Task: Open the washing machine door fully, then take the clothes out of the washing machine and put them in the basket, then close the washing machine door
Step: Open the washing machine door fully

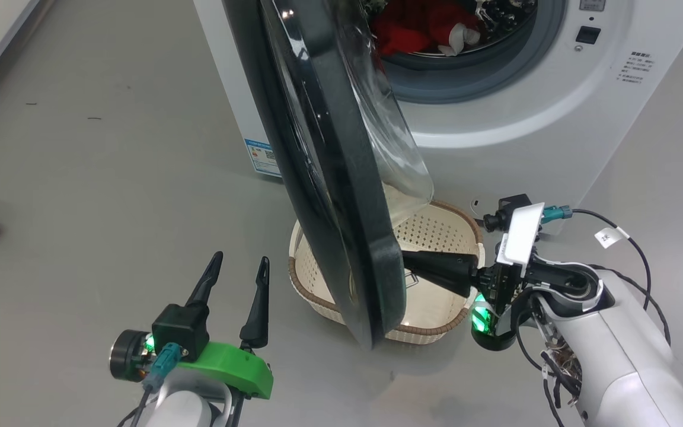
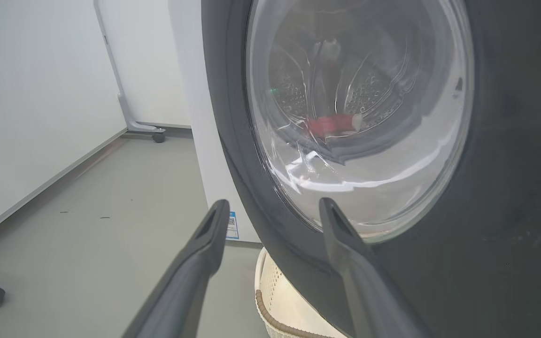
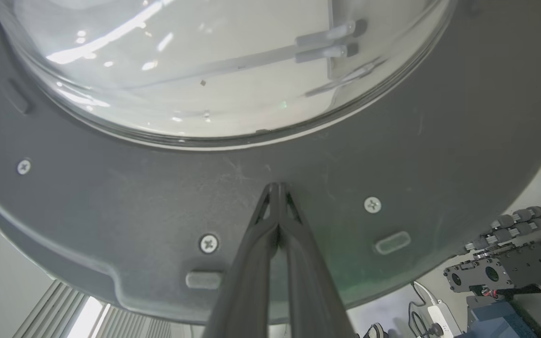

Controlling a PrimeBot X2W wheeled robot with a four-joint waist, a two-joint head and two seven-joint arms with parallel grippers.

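Left gripper point(image 1: 241, 259) spread wide — empty, right gripper point(image 3: 277, 187) pinched shut, tips against the one washing machine door point(image 3: 111, 197), one basket point(image 1: 436, 228) beneath its fingers.

The left gripper point(image 1: 241, 258) is seen at 7 o'clock in the head view, its fingers spread wide and pointed toward 12. The right gripper point(image 1: 415, 265) is seen at 4 o'clock, its fingers pressed together and pointed toward 9, with the pale forearm point(image 1: 626, 356) angled back toward 5.
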